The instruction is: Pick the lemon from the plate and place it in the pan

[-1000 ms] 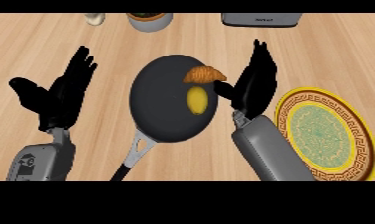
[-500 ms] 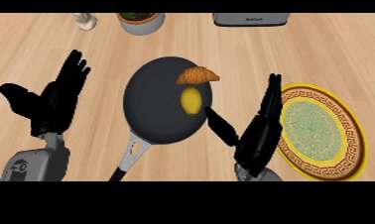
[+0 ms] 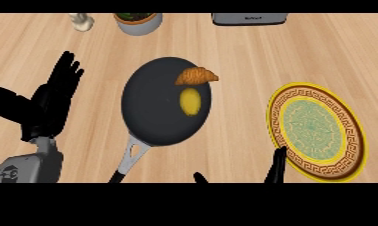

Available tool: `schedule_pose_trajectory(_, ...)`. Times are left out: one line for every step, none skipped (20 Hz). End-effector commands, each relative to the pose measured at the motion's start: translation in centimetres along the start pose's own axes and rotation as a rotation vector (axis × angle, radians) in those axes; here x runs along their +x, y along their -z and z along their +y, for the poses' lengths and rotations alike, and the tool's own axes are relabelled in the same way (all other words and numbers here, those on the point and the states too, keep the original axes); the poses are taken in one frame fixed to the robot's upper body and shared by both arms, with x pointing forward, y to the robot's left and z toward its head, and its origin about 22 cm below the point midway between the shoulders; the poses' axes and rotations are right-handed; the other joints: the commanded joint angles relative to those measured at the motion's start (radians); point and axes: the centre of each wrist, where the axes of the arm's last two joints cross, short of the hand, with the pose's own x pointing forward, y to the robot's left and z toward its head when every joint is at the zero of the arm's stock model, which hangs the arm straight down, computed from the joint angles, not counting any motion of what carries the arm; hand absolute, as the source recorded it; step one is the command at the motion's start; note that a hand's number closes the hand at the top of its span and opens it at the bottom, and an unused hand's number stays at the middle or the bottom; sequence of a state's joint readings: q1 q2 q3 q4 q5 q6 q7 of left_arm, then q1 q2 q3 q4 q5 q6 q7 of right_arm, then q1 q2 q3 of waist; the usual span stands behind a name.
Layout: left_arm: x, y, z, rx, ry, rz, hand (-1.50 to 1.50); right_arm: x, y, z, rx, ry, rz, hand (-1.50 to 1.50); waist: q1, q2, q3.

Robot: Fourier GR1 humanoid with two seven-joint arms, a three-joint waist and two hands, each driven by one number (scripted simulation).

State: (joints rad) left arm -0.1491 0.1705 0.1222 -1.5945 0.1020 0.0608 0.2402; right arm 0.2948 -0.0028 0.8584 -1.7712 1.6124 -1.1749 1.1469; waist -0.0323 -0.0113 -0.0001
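Lemon point(image 3: 190, 101) in pan point(image 3: 155, 115), plate point(image 3: 277, 120) right.

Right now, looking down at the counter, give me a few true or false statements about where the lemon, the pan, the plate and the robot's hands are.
1. The yellow lemon lies inside the black frying pan. True.
2. The round gold-rimmed plate carries the lemon. False: nothing lies on the plate.
3. A brown croissant sits at the pan's far rim. True.
4. The left hand is curled round the pan's handle. False: it rests open at the view's left, apart from the pan.
5. The right hand is holding the lemon. False: only its fingertips show at the lower edge.
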Motion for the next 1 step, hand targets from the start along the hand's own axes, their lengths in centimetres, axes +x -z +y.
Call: schedule_pose_trajectory(0.05,-0.03,1.12,0.003,-0.008,-0.006,0.00,0.59,-2.69,-1.86,-0.048,0.102,0.078,-1.50,0.001,0.005,-0.001)
